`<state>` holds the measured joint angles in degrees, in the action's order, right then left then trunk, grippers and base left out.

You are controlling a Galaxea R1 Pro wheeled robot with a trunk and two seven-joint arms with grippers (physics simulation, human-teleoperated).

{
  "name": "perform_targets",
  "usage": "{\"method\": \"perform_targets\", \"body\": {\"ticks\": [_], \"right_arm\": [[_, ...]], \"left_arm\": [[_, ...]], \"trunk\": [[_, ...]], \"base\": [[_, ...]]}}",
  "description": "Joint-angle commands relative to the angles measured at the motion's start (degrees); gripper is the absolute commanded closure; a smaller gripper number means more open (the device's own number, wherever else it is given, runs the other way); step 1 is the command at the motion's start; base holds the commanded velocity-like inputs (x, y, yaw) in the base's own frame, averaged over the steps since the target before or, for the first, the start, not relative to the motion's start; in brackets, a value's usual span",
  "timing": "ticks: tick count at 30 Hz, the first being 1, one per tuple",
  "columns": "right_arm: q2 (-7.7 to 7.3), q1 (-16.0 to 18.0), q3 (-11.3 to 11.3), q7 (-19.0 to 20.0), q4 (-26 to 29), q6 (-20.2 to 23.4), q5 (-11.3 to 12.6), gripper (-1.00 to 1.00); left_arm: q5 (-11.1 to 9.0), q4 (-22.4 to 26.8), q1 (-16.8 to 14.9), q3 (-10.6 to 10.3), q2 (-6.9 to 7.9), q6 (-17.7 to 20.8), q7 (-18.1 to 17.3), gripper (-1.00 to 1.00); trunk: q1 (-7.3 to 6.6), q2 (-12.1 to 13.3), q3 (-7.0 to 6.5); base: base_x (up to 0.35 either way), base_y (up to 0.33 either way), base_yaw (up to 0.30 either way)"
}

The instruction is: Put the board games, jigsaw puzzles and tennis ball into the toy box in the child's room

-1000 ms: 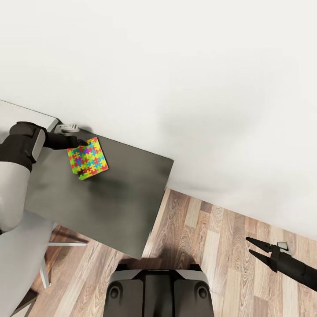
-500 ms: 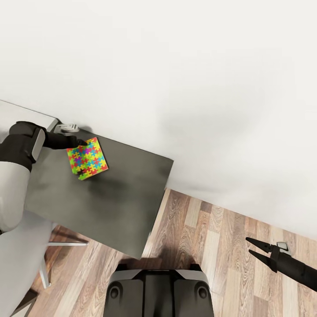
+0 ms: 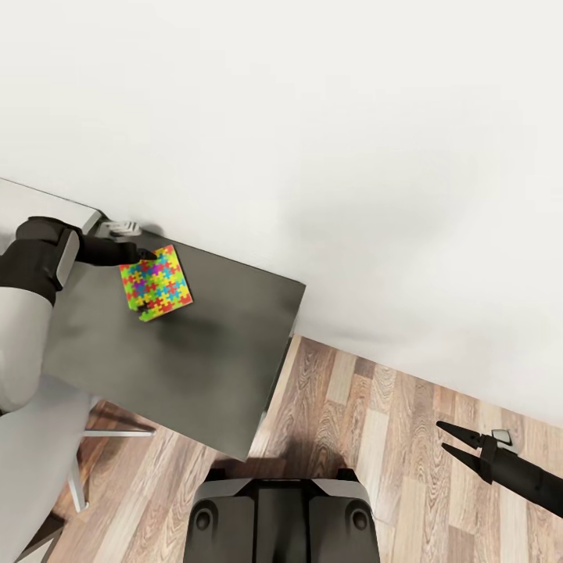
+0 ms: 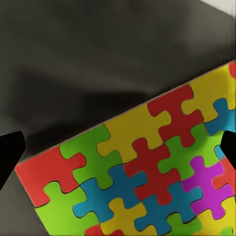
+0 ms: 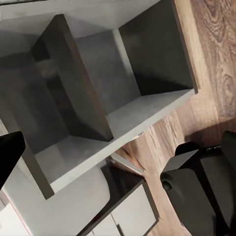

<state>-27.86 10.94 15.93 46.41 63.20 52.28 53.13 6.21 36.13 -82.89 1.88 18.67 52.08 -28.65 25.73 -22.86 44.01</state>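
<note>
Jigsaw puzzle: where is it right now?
In the head view, the jigsaw puzzle lies on the dark grey side unit, at left, beside the left gripper.

A: In the left wrist view, how much of the jigsaw puzzle (image 4: pixel 142 172) shows?
B: A large part; the frame cuts off the rest.
A: And the left end effector (image 3: pixel 147 254) in the head view?
B: Its fingertips sit at the puzzle's edge, too small to judge. The table (image 3: pixel 195 352) runs off the left edge.

Jigsaw puzzle (image 3: pixel 155 282): red/yellow/green/blue/purple interlocking pcs. Surface (image 3: pixel 203 367): dark grey. Floor (image 3: pixel 375 438): brown wood grain. Wall (image 3: pixel 313 117): white.
</note>
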Motion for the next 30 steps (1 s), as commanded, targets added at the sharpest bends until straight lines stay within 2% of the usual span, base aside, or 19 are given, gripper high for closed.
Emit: {"method": "perform_targets", "body": {"ticks": [1, 5, 14, 21, 30], "right_arm": [[-0.01, 0.03, 0.07, 0.16, 0.0, 0.26, -0.04, -1.0], [-0.01, 0.04, 0.08, 0.17, 0.0, 0.28, -0.04, -1.0], [-0.01, 0.03, 0.07, 0.17, 0.0, 0.27, -0.04, -1.0], [-0.01, 0.01, 0.07, 0.17, 0.0, 0.2, -0.06, -1.0], [-0.01, -0.01, 0.09, 0.17, 0.0, 0.2, -0.08, -1.0]], "left_arm": [[0.29, -1.94, 0.01, 0.18, -0.03, 0.36, -0.91, -1.0], [0.36, -1.94, 0.01, 0.2, 0.15, 0.31, -2.38, -1.0], [0.33, -1.94, 0.0, 0.27, 0.66, 0.3, -2.99, -1.0], [0.37, -1.94, 0.0, 0.31, 1.2, 0.3, -5.97, -1.0], [0.31, -1.94, -0.06, 0.39, 1.37, 0.3, -8.12, -1.0]], "trunk": [[0.05, -0.06, 0.07], [0.05, -0.06, 0.07], [0.05, -0.06, 0.07], [0.05, -0.06, 0.07], [0.05, -0.06, 0.07]], "base": [[0.0, 0.0, 0.0], [0.0, 0.0, 0.0], [0.0, 0.0, 0.0], [0.0, 0.0, 0.0], [0.0, 0.0, 0.0]]}}
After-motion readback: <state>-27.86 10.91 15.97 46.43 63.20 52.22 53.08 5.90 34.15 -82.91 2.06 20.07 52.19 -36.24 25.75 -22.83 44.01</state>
